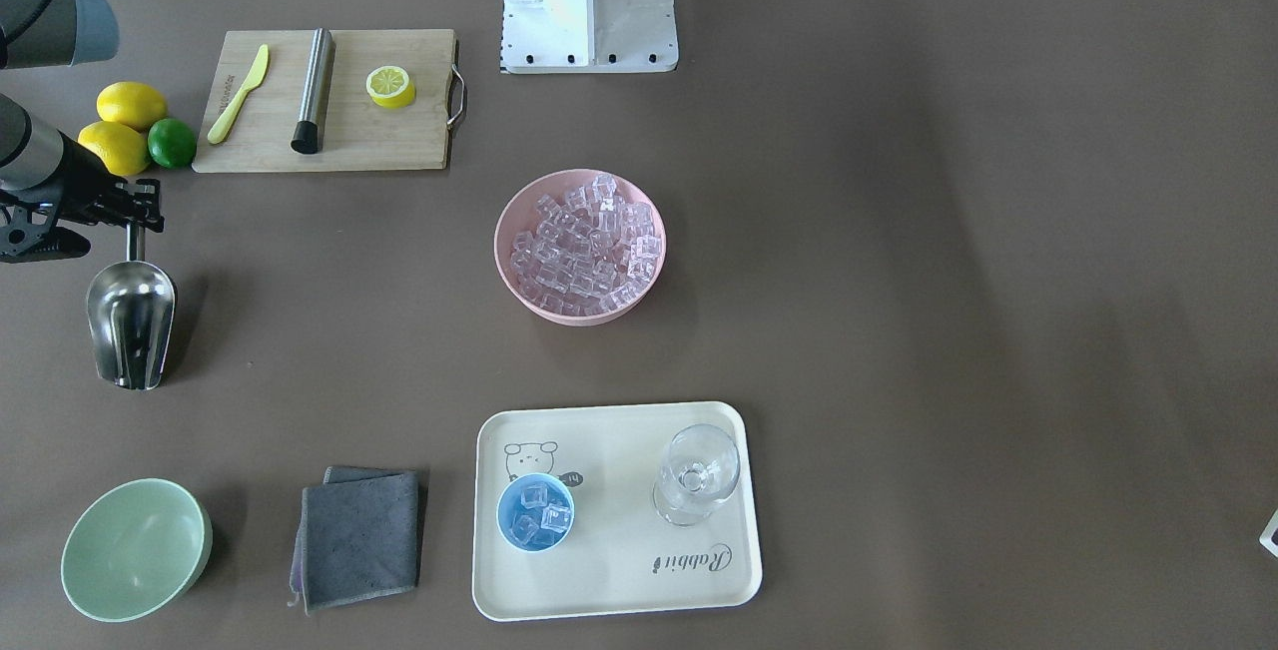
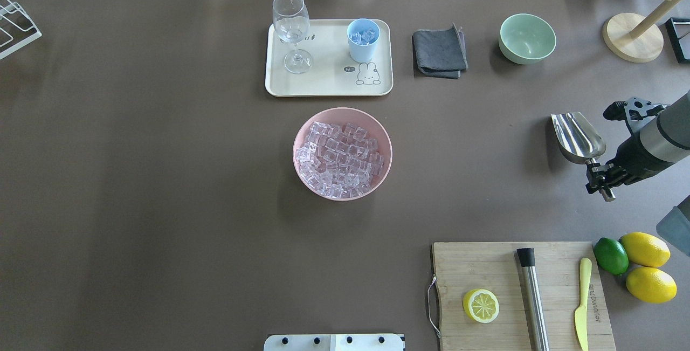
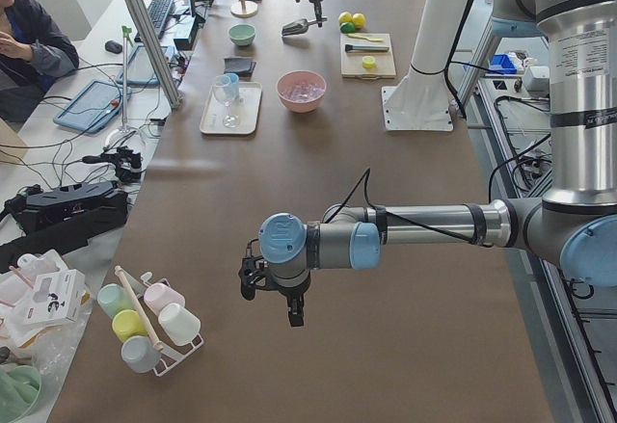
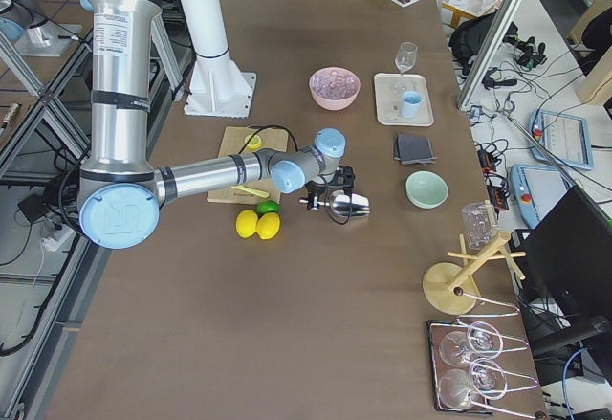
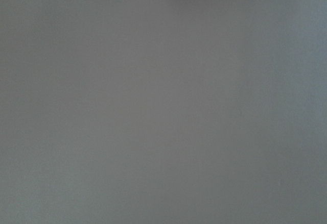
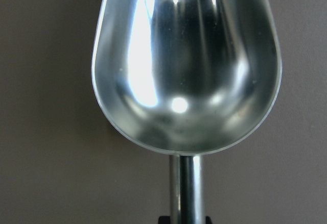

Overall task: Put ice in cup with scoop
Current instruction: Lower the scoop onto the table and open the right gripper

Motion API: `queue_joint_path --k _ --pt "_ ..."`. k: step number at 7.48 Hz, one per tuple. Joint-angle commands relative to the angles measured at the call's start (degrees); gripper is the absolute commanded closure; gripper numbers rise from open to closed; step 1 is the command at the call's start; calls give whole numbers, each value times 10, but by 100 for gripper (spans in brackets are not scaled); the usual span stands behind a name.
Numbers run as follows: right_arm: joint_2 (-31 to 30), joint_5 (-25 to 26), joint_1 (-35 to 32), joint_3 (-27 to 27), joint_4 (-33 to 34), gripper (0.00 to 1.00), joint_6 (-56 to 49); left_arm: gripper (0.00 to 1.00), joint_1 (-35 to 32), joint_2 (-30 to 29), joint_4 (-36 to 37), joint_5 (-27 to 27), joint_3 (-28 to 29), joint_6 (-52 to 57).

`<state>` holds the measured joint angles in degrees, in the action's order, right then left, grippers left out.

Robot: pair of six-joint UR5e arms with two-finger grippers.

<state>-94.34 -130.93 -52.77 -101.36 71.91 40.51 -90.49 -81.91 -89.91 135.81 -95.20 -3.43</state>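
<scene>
The steel scoop [image 1: 130, 321] is empty, low over the table at its right end; it also shows in the overhead view [image 2: 577, 138] and fills the right wrist view [image 6: 186, 66]. My right gripper [image 2: 601, 177] is shut on its thin handle. The ice [image 2: 340, 158] fills a pink bowl [image 2: 302, 130] at the table's middle. The light-blue cup [image 2: 363, 40] stands on a cream tray [image 2: 323, 85] and holds a few cubes [image 1: 537, 510]. My left gripper [image 3: 289, 309] hangs over bare table far from all this; I cannot tell if it is open or shut.
A clear stemmed glass [image 2: 291, 27] shares the tray. A grey cloth [image 2: 439, 52] and a pale green bowl [image 2: 527, 38] lie beyond the scoop. A cutting board [image 2: 485, 265] with half lemon, steel cylinder and yellow knife, plus lemons [image 2: 647, 265] and a lime, sits near my right arm.
</scene>
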Motion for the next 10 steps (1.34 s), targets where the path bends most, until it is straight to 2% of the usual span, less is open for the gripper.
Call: queue_joint_path --k 1,2,3,4,5,7,9,10 --pt "-6 1 2 9 -9 100 0 2 0 0 0 0 1 0" --pt "-3 1 1 12 -6 64 1 2 0 0 0 0 2 0" --pt "-2 1 1 12 -6 46 1 1 0 0 0 0 4 0" --pt "-1 2 1 13 -5 9 1 1 0 0 -1 0 5 0" --pt "-1 6 1 15 -6 0 -1 1 0 0 -1 0 5 0" --pt "2 15 -10 6 -12 0 0 1 0 0 0 0 5 0" --pt "8 81 -30 -29 -5 0 -3 2 0 0 0 1 5 0" --pt "23 70 -71 -35 22 0 -12 1 0 0 0 1 5 0"
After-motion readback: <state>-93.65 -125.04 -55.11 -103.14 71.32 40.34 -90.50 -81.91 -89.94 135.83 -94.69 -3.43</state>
